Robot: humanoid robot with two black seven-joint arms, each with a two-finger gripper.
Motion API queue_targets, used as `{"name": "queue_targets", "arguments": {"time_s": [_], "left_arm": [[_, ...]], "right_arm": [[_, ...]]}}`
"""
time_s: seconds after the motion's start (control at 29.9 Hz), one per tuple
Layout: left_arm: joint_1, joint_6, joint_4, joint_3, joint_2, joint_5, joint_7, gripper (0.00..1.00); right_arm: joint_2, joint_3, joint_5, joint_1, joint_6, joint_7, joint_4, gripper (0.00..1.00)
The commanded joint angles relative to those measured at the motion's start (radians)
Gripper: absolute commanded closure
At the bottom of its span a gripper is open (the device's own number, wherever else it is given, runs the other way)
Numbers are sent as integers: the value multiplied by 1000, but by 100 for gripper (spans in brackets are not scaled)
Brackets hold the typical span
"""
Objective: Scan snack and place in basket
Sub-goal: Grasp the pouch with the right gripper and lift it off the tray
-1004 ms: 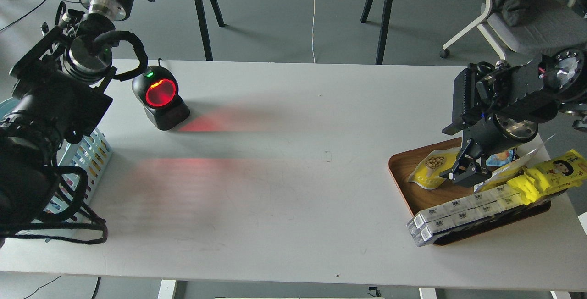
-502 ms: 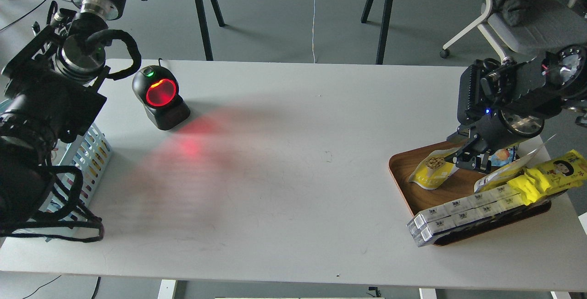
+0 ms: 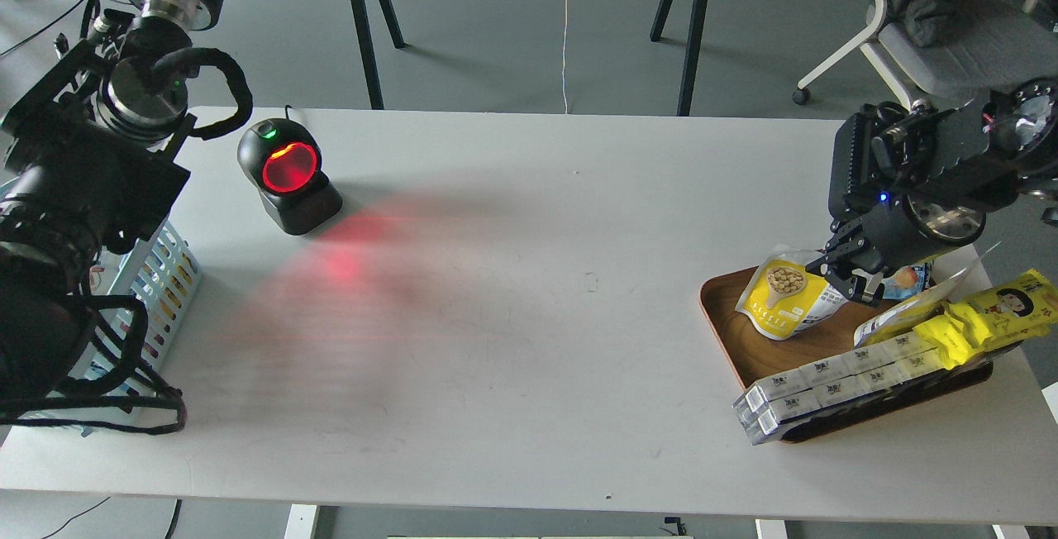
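**Stock on the table: pouch in the right gripper, over the tray**

1. Snack (image 3: 785, 298): a small yellow-and-white stand-up pouch, glossy film, printed with a spoonful of round tan beans. You will find it tilted above the left end of the wooden tray (image 3: 727, 320), its upper right corner pinched by your right gripper (image 3: 845, 276). Whether its lower edge touches the tray cannot be told.

2. Right gripper: black, two short fingers clamped on the pouch's corner, at the end of a blocky black arm that enters from the right.

3. Wooden tray: brown, rounded rim, visible grain, at the table's right end. It also carries a small blue crinkly packet (image 3: 905, 279) just behind the gripper, a long yellow wrapper with a cartoon face (image 3: 1004, 307), and a row of clear-ended white boxes (image 3: 826, 386) along its near edge.

4. Basket (image 3: 157, 274): light blue plastic with slotted sides, at the far left of the table, largely hidden behind your left arm and well apart from the pouch.

5. Left gripper: not in the picture; only the arm's thick black links and looped cables show.

6. Scanner (image 3: 288, 175): black, rounded head with a glowing red window and a green lamp on top, casting red light across the matte white table (image 3: 529, 357).
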Motion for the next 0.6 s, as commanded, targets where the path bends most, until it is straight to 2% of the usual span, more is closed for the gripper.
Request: {"name": "queue_targets", "arguments": {"time_s": [0.0, 0.57], "left_arm": [[1, 0, 0, 0, 1, 0, 0, 0], [1, 0, 0, 2, 0, 0, 2, 0]], "right_arm": [[-7, 1, 4, 10, -1, 0, 1, 100], [-21, 62, 36, 142, -3, 0, 15, 100]]}}
